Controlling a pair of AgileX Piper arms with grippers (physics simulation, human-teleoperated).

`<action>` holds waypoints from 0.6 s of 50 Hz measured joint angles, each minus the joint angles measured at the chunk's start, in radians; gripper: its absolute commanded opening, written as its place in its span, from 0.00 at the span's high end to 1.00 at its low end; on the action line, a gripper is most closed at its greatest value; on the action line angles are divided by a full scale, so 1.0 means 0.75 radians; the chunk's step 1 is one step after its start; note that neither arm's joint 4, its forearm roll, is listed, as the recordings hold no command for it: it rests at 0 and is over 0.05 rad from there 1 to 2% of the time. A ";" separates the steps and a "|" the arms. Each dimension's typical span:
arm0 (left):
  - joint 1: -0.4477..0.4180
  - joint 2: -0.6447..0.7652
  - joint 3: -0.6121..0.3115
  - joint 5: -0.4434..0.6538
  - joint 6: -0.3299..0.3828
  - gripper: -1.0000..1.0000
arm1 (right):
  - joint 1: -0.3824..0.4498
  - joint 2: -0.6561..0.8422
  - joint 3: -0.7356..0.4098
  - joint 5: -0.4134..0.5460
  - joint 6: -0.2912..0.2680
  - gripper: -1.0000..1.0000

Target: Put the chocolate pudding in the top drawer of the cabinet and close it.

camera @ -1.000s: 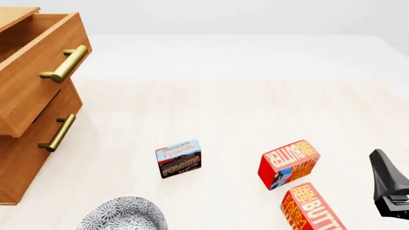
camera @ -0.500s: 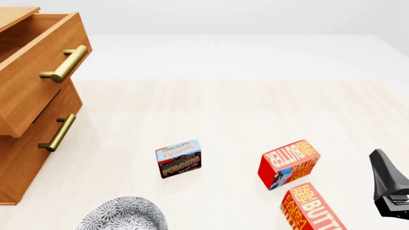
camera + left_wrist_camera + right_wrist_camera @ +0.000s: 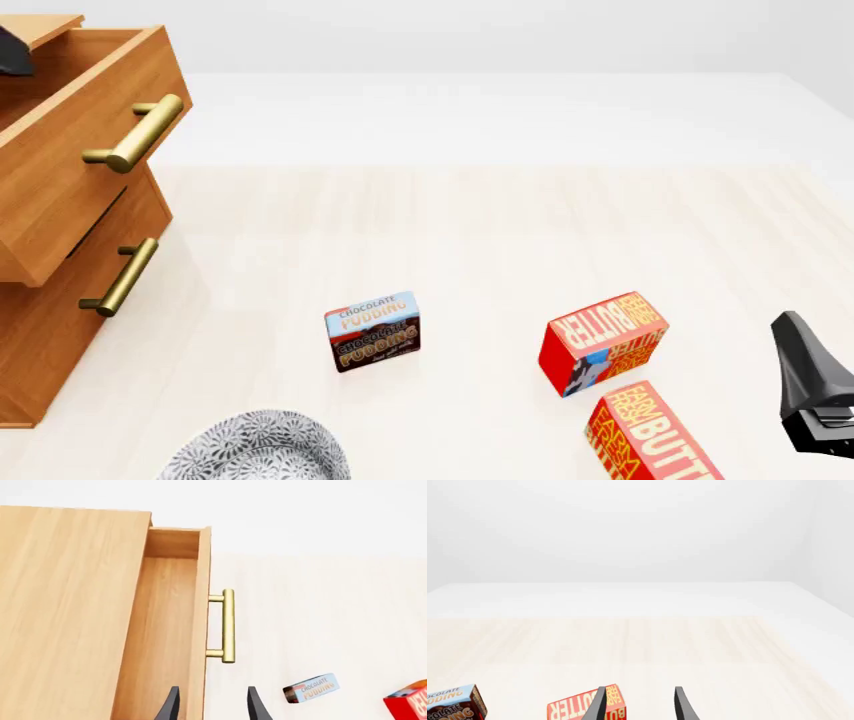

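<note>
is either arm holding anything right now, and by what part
Nothing is held. Both the left gripper and the right gripper show open, empty jaws; the chocolate pudding stands alone on the table.

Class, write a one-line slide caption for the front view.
Orange-brown wooden cabinet with its top drawer open; light-blue and brown chocolate pudding box on the table beside two red butter boxes.

The cabinet (image 3: 54, 330) is orange-brown wood, its drawer (image 3: 83, 150) the same, with brass handles (image 3: 136, 133). The pudding (image 3: 372, 331) has a light-blue top and a dark brown bottom. Two butter boxes (image 3: 603, 341) are red and orange — yellow lettering. The bowl (image 3: 260, 447) is white with dark speckles. Table (image 3: 507, 230) — pale wood grain.
</note>
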 measured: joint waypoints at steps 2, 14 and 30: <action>0.007 0.005 0.015 -0.014 -0.002 0.00 | 0.000 0.000 0.000 0.000 0.000 0.00; 0.037 0.021 0.106 -0.092 -0.013 0.00 | 0.000 0.000 0.000 0.000 0.000 0.00; 0.043 0.024 0.201 -0.150 -0.012 0.00 | 0.000 0.000 0.000 0.000 0.000 0.00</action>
